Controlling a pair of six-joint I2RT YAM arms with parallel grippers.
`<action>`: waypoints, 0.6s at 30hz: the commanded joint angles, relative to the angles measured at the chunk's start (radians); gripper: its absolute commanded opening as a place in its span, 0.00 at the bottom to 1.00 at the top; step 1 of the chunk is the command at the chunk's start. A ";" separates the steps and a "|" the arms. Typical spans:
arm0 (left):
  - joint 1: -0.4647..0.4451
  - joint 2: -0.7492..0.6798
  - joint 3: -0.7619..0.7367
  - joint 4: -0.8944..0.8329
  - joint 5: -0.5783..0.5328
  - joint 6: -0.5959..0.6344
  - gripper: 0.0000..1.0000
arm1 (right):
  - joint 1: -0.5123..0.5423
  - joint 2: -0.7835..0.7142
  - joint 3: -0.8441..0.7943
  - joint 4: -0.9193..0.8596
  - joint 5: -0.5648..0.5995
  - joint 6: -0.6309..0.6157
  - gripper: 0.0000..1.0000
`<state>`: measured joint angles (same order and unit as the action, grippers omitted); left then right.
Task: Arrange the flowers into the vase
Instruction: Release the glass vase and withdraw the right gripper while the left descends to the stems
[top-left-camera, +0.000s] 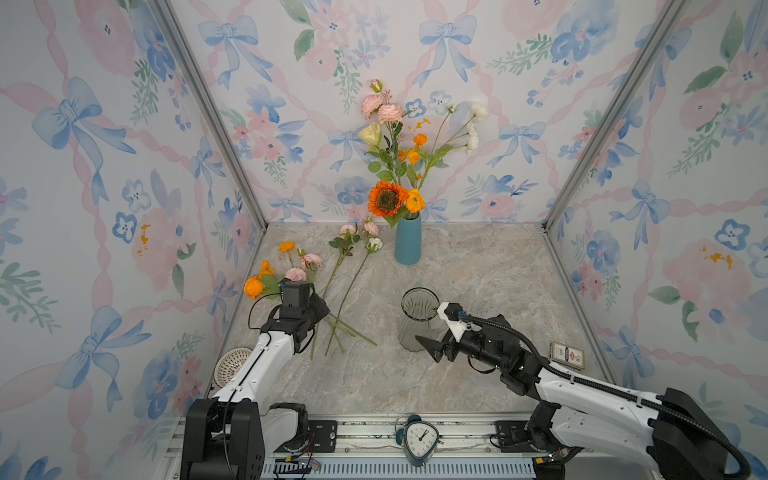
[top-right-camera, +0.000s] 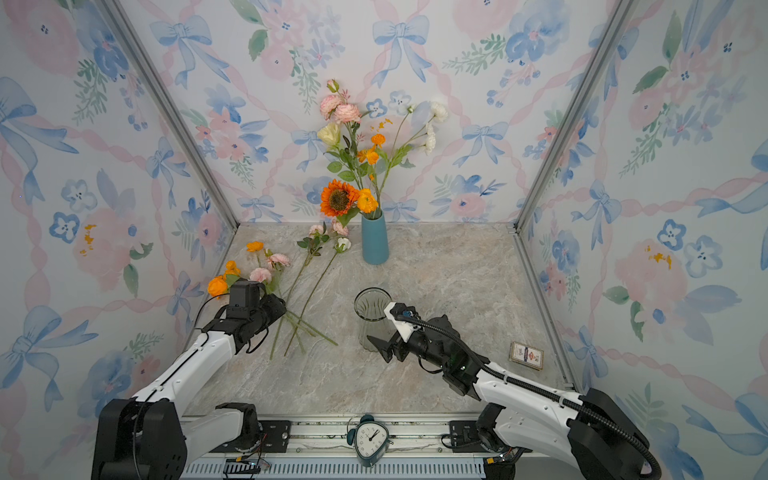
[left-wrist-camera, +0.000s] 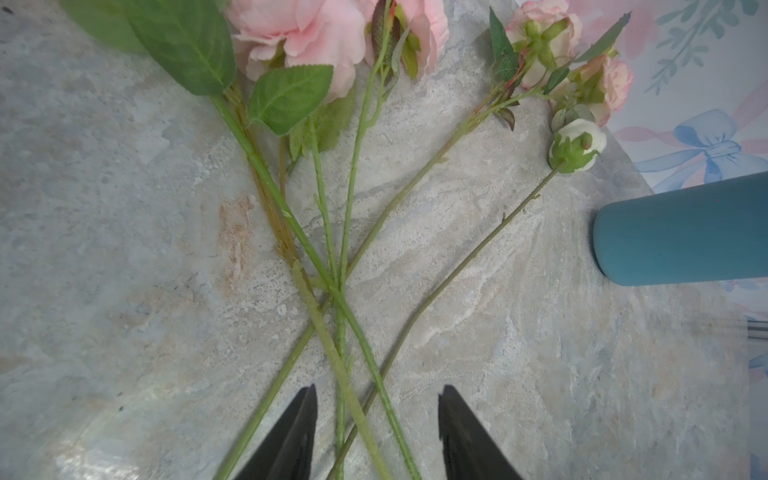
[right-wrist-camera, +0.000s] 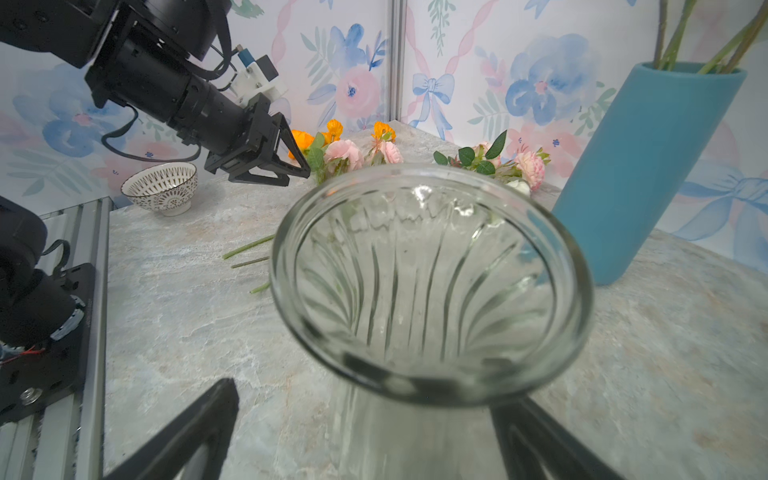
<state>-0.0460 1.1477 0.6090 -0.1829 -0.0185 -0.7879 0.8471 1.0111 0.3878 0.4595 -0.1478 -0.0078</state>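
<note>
Below left hand (left-wrist-camera: 378, 392) fingertips, flowers (left-wrist-camera: 338, 286), seemingly loose.

Floral bow wallpaper (top-left-camera: 83, 166), marble tabletop (top-left-camera: 478, 270), alu posts (top-left-camera: 207, 104)

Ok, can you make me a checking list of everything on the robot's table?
Surface: marble-look table, no spills seen.
Job's things: loose flowers lie crossed on the left; blue vase holds a bouquet; glass vase stands empty.
Clutter: bowl, card box, alarm clock on the front rail.
Tools: left tool open over the flowers' stems; right tool open around the glass vase.
Cables: black loop on the left arm, ribbed hose along the right arm.
Surroundings: flowery wallpaper, metal frame posts.
</note>
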 joint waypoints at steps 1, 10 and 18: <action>0.034 0.001 -0.036 0.062 -0.038 -0.033 0.44 | 0.059 -0.025 -0.026 -0.090 -0.061 -0.026 0.97; 0.147 0.156 -0.009 0.160 0.091 0.011 0.26 | 0.356 0.125 0.016 0.062 0.098 -0.128 0.97; 0.176 0.272 0.029 0.208 0.101 0.025 0.21 | 0.500 0.368 0.114 0.189 0.304 -0.128 0.97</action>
<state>0.1196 1.3941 0.6117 -0.0116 0.0616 -0.7860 1.3209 1.3334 0.4488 0.5743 0.0704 -0.1223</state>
